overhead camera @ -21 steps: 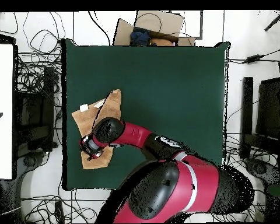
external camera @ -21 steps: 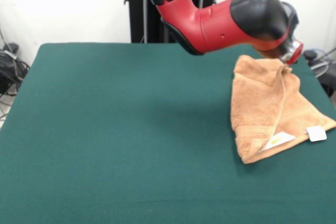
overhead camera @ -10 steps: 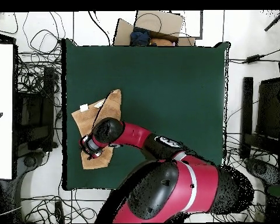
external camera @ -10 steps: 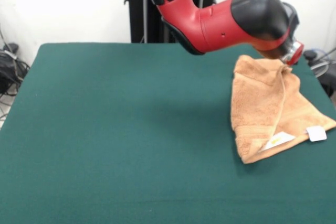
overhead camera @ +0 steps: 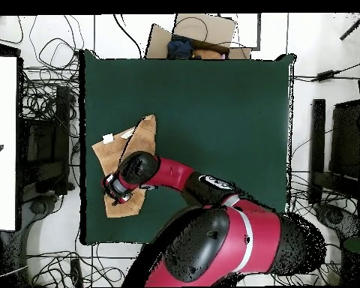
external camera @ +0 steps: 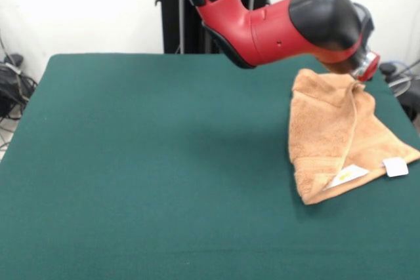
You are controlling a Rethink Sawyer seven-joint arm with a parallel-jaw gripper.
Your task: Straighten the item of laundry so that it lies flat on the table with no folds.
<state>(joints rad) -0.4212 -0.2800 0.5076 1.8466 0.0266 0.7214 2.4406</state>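
The item of laundry [external camera: 328,142], an orange-tan towel, lies folded over itself near the right edge of the green table [external camera: 164,162]. A raised crease runs from its far corner down to its near edge, and a white tag [external camera: 396,166] sticks out at its right corner. The red arm reaches down from above, and my gripper [external camera: 359,82] sits right at the towel's far corner, mostly hidden by the wrist. From overhead, the towel [overhead camera: 132,142] lies by the table's [overhead camera: 213,97] left edge, with the gripper [overhead camera: 113,192] over its lower part.
The towel's right corner reaches the picture's right edge in the front view. Overhead, tangled cables [overhead camera: 48,97] surround the table, a cardboard box [overhead camera: 202,34] sits beyond its top edge, and a white panel [overhead camera: 1,142] stands at the left.
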